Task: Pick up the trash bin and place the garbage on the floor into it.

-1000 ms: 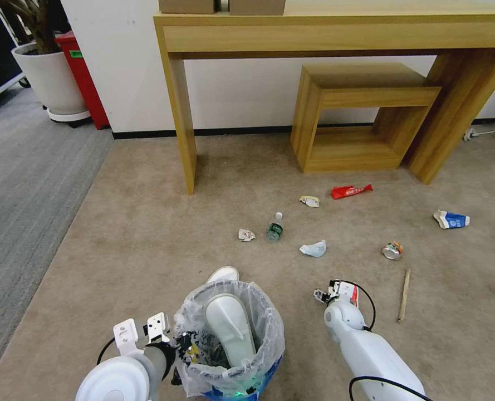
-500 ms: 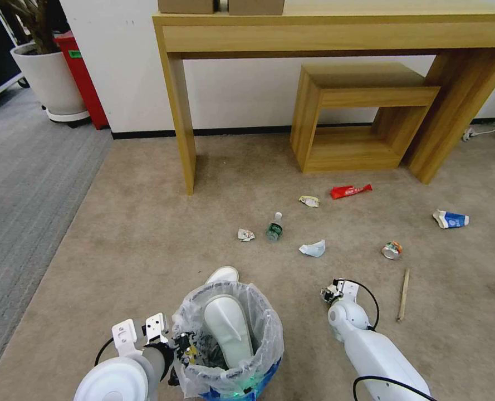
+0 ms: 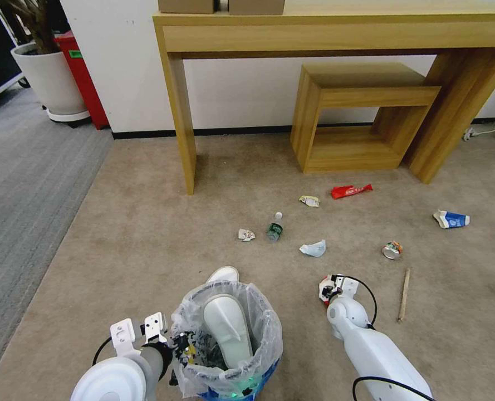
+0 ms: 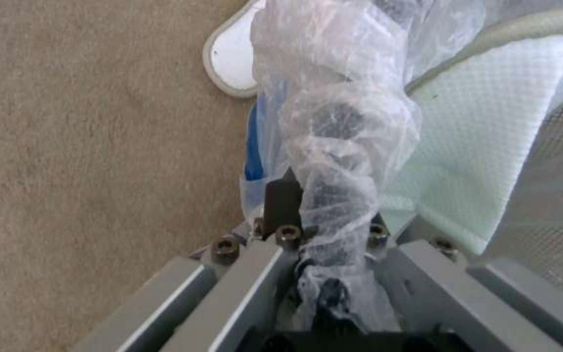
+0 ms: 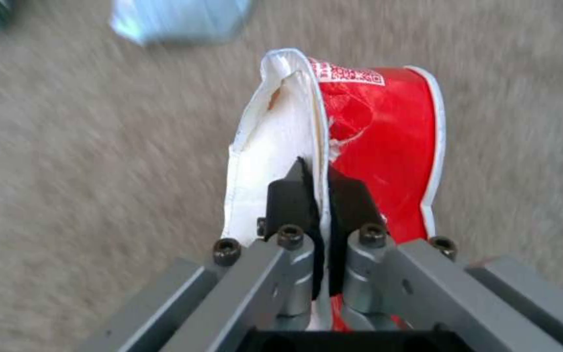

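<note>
Left end effector (image 4: 324, 215) pinches bin (image 3: 228, 340) rim, bin at our 6 o'clock. Right end effector (image 5: 317, 195) clamps crushed red paper cup, 3 o'clock of bin. Risk, we judge: thin edge grip; cup may slip, missing bin; liner may tear.

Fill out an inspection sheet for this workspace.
Surface: tan carpet.
Job's things: bin holds a slipper; second slipper behind it. Bottle, can, carton, stick, long red wrapper, paper scraps lie loose.
Clutter: boxes on the console.
Grippers: left gripper clamps the bin's rim; right gripper pinches a red-white paper cup.
Cables: cable by the wall.
Surroundings: console, stool, planter.
</note>
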Robot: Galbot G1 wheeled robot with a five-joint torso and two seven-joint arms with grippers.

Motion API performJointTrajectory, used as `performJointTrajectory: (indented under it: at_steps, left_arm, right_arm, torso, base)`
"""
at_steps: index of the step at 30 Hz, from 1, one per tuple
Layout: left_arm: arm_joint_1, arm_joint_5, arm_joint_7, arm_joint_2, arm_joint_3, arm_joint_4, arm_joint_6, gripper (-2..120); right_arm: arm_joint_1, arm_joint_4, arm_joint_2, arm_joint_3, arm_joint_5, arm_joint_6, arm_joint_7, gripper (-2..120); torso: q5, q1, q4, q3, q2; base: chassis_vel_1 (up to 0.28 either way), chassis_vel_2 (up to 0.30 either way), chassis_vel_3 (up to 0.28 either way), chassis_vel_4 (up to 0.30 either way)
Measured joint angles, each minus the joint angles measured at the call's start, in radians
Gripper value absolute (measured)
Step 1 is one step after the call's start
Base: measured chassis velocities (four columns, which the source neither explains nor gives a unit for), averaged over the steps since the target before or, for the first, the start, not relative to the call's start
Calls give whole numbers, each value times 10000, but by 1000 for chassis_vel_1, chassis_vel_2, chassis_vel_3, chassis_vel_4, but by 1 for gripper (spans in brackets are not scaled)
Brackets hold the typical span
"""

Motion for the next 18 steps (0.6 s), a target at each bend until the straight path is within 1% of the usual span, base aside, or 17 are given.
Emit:
performJointTrajectory:
  at_steps: [2,4,5,7,8,9,10,11,12,13,14,15,16,17,18]
  left_arm:
    - [2,-1,-4,0,1,-2,0,0]
    - [22,-1,-21,-13,12,-37,0,0]
    - [22,-1,-21,-13,12,-37,0,0]
    - [40,-6,-24,-17,6,-76,0,0]
    - [47,-8,-27,-11,2,-83,-1,0]
    - [47,-8,-27,-11,2,-83,-1,0]
    - [62,-12,-31,0,-9,-97,0,0]
    - [70,-30,-39,19,-29,-117,0,0]
    - [76,-51,-45,28,-50,-139,0,0]
    - [76,-51,-45,28,-50,-139,0,0]
    - [90,-81,-55,41,-95,-166,0,0]
    - [95,-101,-56,47,-135,-186,0,0]
    - [99,-122,-57,51,-171,-205,0,0]
    - [99,-122,-57,51,-171,-205,0,0]
    - [100,-136,-57,56,-212,-218,0,0]
  right_arm:
    - [-39,82,-25,22,10,13,-16,0]
    - [-383,926,-310,308,77,536,-689,0]
    - [-383,926,-310,308,77,536,-689,0]
    - [-697,1625,-565,652,-95,2084,-2561,0]
    - [-768,1807,-650,740,-180,2579,-3148,0]
    - [-768,1807,-650,740,-180,2579,-3148,0]
    - [-872,2134,-796,885,-268,3317,-4089,0]
    - [-968,2693,-1005,1052,-204,4082,-5253,0]
    - [-1008,3132,-1155,1132,16,4393,-5918,0]
    - [-1008,3132,-1155,1132,16,4393,-5918,0]
    - [-1040,4102,-1471,1259,644,4664,-6814,0]
    - [-1051,4875,-1717,1296,1218,4682,-7221,0]
    - [-1061,5345,-1888,1285,1626,4643,-7403,0]
    - [-1061,5345,-1888,1285,1626,4643,-7403,0]
    - [-1087,5770,-2088,1223,2017,4545,-7509,0]
  torso:
    - [0,0,0,0,0]
    - [2,0,-1,0,-1]
    - [2,0,-1,0,-1]
    - [2,-1,-1,0,0]
    - [3,0,-1,0,0]
    - [3,0,-1,0,0]
    - [1,0,-1,0,0]
    - [-1,0,-3,0,0]
    - [1,0,-2,0,0]
    - [1,0,-2,0,0]
    - [-1,0,0,-1,1]
    - [-7,-1,0,-2,1]
    - [-2,-1,0,-2,1]
    - [-2,-1,0,-2,1]
    - [1,-1,-1,-2,1]
  base:
    - [0,0,0,0]
    - [0,0,0,0]
    - [0,0,0,0]
    - [0,0,0,0]
    - [0,0,0,0]
    - [0,0,0,0]
    - [0,0,0,0]
    - [0,0,0,0]
    - [0,0,0,0]
    - [0,0,0,0]
    - [0,0,0,0]
    - [0,0,0,0]
    - [0,0,0,0]
    - [0,0,0,0]
    - [0,0,0,0]
